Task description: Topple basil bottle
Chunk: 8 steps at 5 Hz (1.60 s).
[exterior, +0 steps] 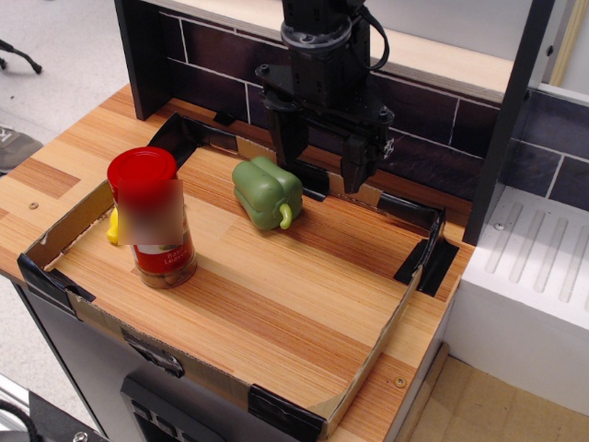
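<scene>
One basil bottle (156, 219) stands upright at the tray's (382, 345) front-left.
Gripper (321, 157) hovers well apart at the back, beside the green pepper (266, 191), jaws apparently spread, gripping nothing.

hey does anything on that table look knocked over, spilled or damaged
Nothing is spilled or knocked over. The basil bottle stands upright, cap on. The green pepper lies intact. Only the cardboard rim looks worn, patched with black tape.

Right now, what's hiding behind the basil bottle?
A yellow banana peeks out behind the basil bottle. Only its small left end shows; the bottle covers the rest.
</scene>
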{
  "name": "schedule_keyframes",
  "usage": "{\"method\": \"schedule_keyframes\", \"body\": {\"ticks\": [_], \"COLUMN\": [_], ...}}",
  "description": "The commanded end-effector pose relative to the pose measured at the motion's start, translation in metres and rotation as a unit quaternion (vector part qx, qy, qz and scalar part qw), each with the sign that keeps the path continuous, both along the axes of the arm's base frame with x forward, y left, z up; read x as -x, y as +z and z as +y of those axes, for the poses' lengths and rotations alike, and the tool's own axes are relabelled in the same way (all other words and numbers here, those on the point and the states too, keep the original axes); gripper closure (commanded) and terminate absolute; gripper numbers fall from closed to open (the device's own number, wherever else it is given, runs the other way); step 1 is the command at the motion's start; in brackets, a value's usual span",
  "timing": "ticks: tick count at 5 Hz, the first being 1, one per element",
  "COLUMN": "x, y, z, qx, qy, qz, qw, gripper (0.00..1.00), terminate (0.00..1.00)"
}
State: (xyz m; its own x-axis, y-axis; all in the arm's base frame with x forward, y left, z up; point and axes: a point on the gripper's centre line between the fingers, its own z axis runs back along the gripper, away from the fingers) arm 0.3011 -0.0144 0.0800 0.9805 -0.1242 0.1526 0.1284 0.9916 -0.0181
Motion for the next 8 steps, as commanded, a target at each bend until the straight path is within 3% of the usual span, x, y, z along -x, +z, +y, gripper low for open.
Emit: {"method": "schedule_keyframes", "body": {"ticks": [1, 2, 4, 8], "x": [0.000, 0.008, 0.028, 0.063], "y": [0.000, -0.003, 0.004, 0.024], "z": [0.000, 0.010, 0.039, 0.087], "qx": [0.000, -0.034, -0.043, -0.084], "qy": [0.000, -0.061, -0.169, -0.240], "qz": [0.000, -0.007, -0.011, -0.009], "qw": [1.0000, 0.9976, 0.9846, 0.9671], "gripper": [0.00, 0.00, 0.00, 0.00], "terminate": [0.00, 0.00, 0.00, 0.00]}}
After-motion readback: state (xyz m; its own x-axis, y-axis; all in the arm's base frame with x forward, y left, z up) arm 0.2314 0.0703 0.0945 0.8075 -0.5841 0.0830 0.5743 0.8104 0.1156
